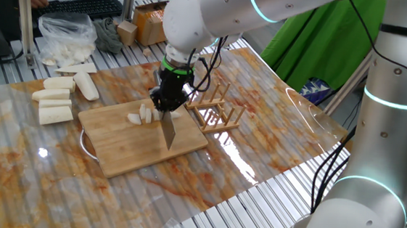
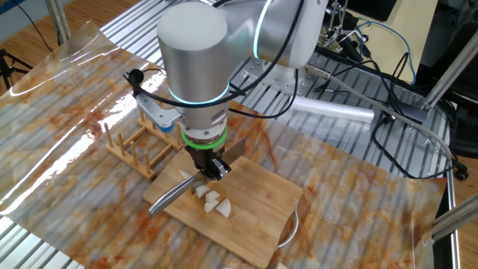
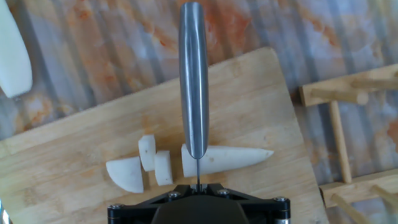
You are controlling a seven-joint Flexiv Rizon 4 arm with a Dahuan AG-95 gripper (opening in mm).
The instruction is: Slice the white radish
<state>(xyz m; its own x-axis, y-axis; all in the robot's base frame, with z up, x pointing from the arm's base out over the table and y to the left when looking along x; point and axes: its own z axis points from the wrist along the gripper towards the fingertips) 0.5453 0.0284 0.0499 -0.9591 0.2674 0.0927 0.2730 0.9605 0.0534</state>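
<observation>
Your fingers [image 1: 166, 105] are clamped tight on the blade of a knife [image 1: 168, 129], pointing straight down over the wooden cutting board [image 1: 124, 155]. In the hand view the knife [image 3: 193, 81] runs up the middle of the picture, its spine toward the camera, and its heel end sits over the blunt end of the white radish [image 3: 227, 160]; whether the edge touches the radish you cannot tell from these pictures.

The white radish lies on the cutting board [image 3: 74, 186], its pointed tip toward the right of the hand view and toward the wooden rack [image 3: 348, 118]. Just left of the blade lie three cut pieces [image 3: 144, 167], close together, the outermost a rounded end piece. From the other fixed view you see the same cut pieces [image 2: 214, 203] on the board [image 2: 261, 205], with the handle [image 2: 170, 196] slanting down to the board's left edge and the fingers [image 2: 212, 167] right above them.

In one fixed view the cut pieces [image 1: 144, 115] lie beside the fingers, near the middle of the board. The wooden rack [image 1: 217, 111] stands just beyond the board's right corner. Well apart to the left, several larger white chunks [image 1: 55, 99] lie on the table [image 1: 11, 150], and behind them sits a clear plastic bag [image 1: 68, 36] holding more white pieces.
</observation>
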